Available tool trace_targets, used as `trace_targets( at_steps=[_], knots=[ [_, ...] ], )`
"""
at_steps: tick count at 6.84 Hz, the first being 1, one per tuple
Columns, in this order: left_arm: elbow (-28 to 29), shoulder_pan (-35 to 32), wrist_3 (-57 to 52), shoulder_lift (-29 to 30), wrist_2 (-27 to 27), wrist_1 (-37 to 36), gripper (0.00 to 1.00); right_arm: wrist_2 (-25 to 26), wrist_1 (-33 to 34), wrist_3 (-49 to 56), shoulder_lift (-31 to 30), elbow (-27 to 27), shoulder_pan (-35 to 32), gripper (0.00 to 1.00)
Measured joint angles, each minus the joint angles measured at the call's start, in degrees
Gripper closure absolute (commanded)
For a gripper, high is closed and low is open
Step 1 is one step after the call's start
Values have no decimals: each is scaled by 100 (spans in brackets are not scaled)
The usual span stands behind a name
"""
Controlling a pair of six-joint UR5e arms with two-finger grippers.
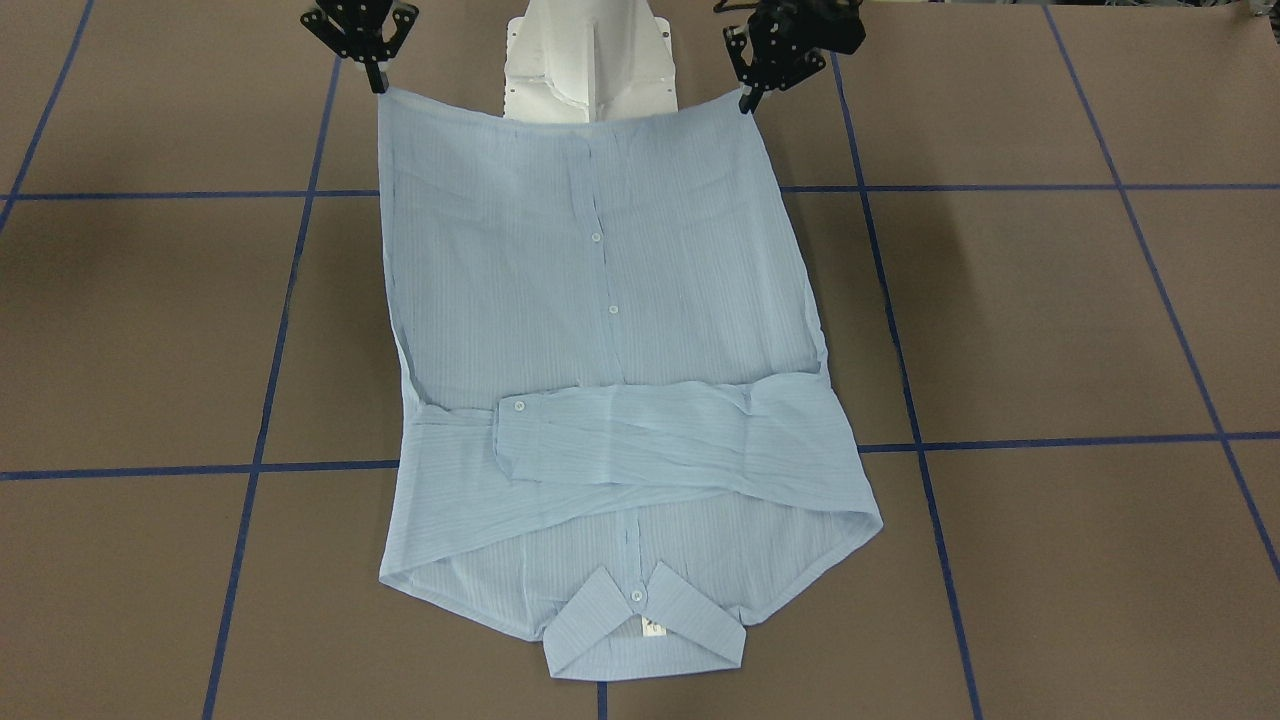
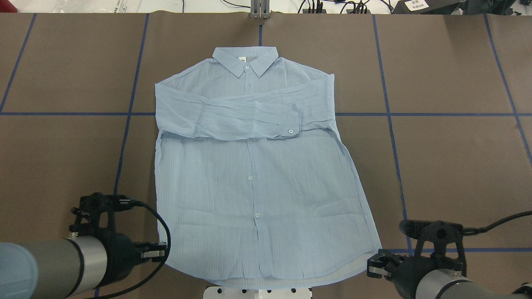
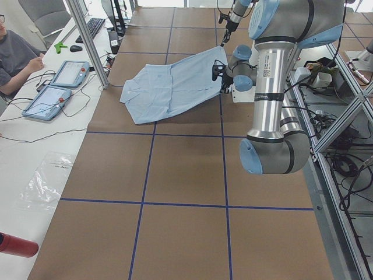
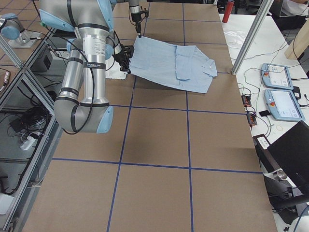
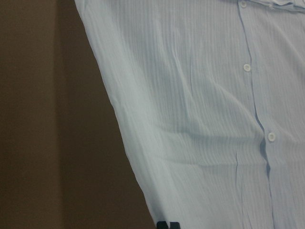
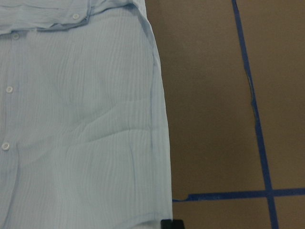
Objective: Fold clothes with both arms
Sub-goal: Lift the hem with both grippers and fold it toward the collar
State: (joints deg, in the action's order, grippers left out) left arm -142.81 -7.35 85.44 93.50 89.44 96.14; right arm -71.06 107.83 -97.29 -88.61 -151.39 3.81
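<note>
The pale-blue striped shirt (image 2: pixel 253 166) lies front up. Its collar (image 2: pixel 245 60) is at the far side and both sleeves (image 2: pixel 232 118) are folded across the chest. My left gripper (image 1: pixel 745 100) is shut on one hem corner and my right gripper (image 1: pixel 378 85) is shut on the other. They hold the hem edge off the table near the robot's base while the collar end rests on the table. In the overhead view the left gripper (image 2: pixel 164 251) and the right gripper (image 2: pixel 374 265) flank the hem. The wrist views show shirt cloth (image 5: pixel 205 119) (image 6: pixel 81 133) stretching away.
The white pedestal base (image 1: pixel 590 60) stands just behind the raised hem. Blue tape lines (image 2: pixel 390 114) grid the brown table. A person sits beside two tablets (image 3: pixel 58 81) past the table's far edge. A red bottle (image 3: pixel 14 245) lies near that edge.
</note>
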Motion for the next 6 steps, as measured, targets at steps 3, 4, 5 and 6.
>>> trace_targets(
  at_steps=[3, 4, 5, 6],
  knots=[
    [-968, -186, -105, 306, 646, -1183, 100, -886, 2044, 108, 1735, -385, -837, 100],
    [-618, -480, -335, 524, 676, -1235, 100, -978, 2235, 347, 2077, -254, -1226, 100],
    [-59, -1006, -709, 862, 682, -1252, 100, -1005, 2252, 742, 2330, 11, -1725, 100],
    [592, -1609, -1150, 1233, 678, -1252, 100, -1012, 2030, 1108, 2520, 421, -2241, 100]
  ],
)
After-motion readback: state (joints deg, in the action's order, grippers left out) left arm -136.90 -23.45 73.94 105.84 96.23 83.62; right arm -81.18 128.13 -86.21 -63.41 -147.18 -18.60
